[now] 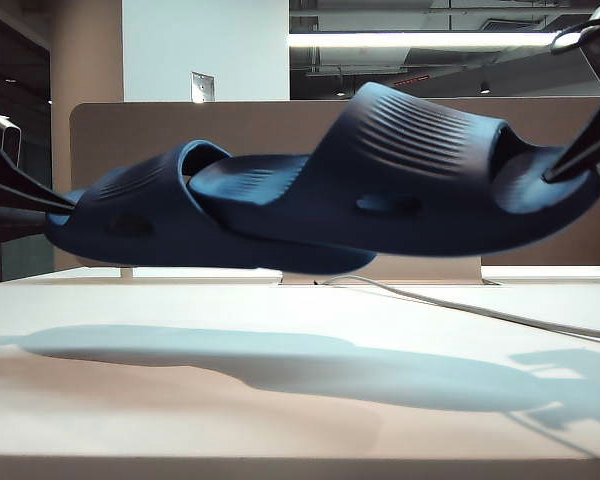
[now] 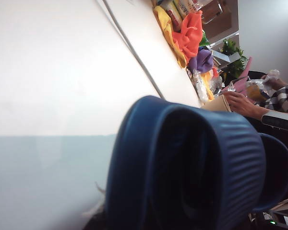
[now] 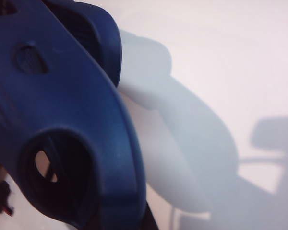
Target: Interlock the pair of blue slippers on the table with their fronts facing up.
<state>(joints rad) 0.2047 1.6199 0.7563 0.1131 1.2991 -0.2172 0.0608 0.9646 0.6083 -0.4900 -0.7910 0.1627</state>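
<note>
Left fingers (image 1: 68,205), right fingers (image 1: 550,177) each grasping blue slipper (image 1: 180,215) (image 1: 420,170), aloft over table (image 1: 280,400).

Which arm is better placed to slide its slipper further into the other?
Probably right: the right gripper holds the upper slipper, already overlapping the lower slipper held by the left gripper.

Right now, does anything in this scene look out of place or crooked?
Both blue slippers hang in the air, above the table, not on it. The left gripper holds the lower slipper; the right gripper holds the tilted upper slipper, its end tucked into the lower one. Nothing looks damaged.
</note>
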